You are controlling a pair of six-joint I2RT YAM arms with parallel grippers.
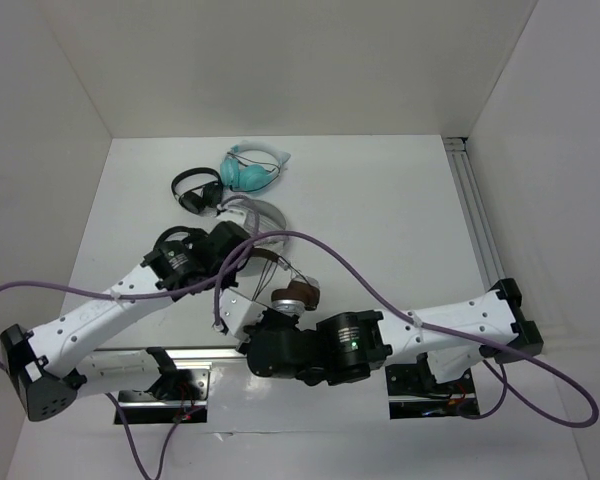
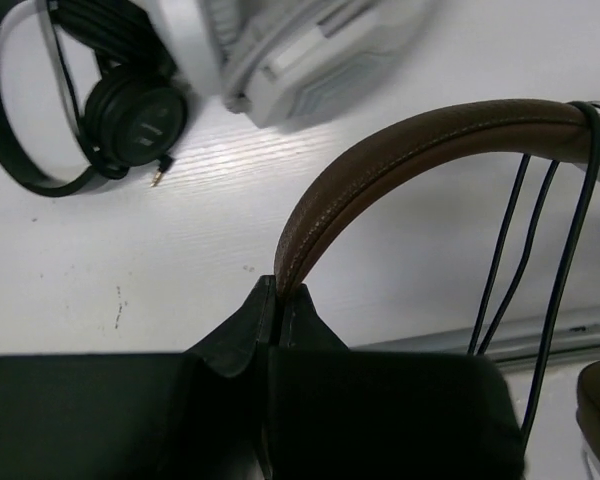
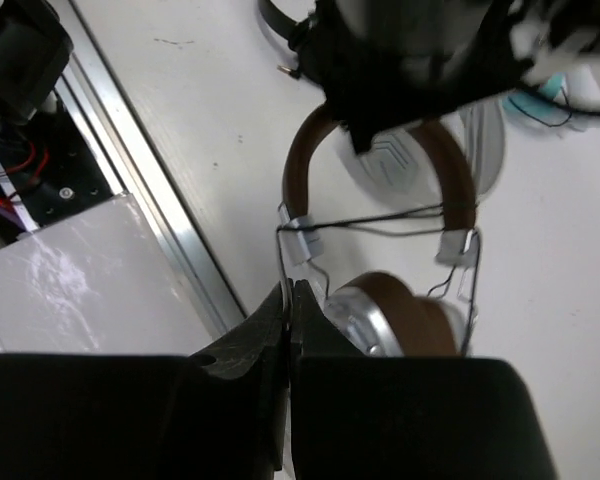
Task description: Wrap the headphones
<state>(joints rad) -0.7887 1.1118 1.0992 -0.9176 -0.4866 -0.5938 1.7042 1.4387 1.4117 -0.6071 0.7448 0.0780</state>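
The headphones have a dark brown headband, brown-and-silver earcups and thin wire yokes. They are held between both arms near the middle front of the table. My left gripper is shut on the headband's edge; it also shows in the right wrist view, on top of the band. My right gripper is shut on the thin dark cable beside the left yoke. One strand of the cable is stretched across between the yokes, and other strands hang over the band.
A black pair, a teal pair and a white-grey pair lie just behind the left gripper. A metal rail runs along the near edge by the arm bases, and another along the right side. White walls enclose the table.
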